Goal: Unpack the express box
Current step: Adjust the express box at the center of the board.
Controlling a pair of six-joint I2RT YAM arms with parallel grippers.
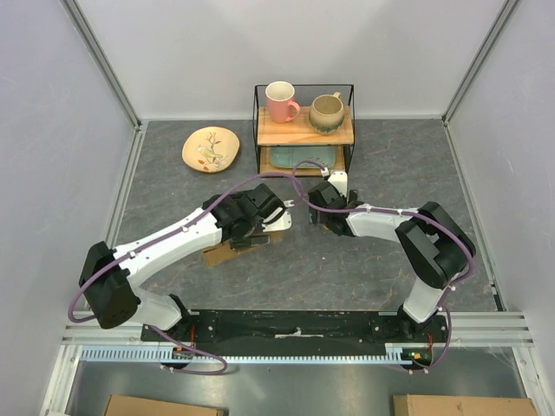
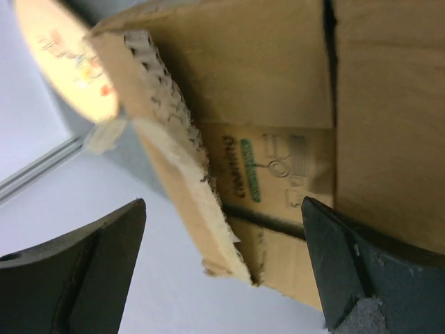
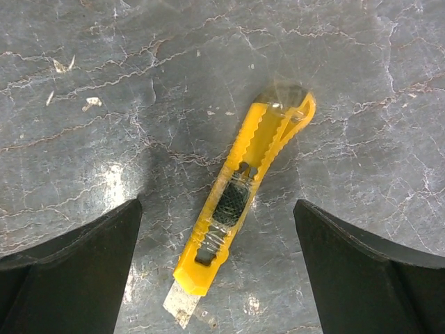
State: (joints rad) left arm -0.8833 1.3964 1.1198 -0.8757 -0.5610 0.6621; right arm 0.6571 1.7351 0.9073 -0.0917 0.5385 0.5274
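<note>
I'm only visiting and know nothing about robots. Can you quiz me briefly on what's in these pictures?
1. True or false: the right gripper is holding the yellow utility knife.
2. On the wooden shelf, the pink mug stands: A) left of the beige mug, B) right of it.
3. What does the left gripper camera look at?
Key: 1 false, the knife lies on the table and the gripper is open; 2 A; 3 the express box.

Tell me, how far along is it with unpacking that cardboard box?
Done, apparently: the box shows a dark gap at its seam and a flap edge stands loose; the yellow knife lies on the table, blade out. In hand: nothing; the left tool is open by that flap, the right tool open above the knife. Left: nothing visibly taken out.
</note>
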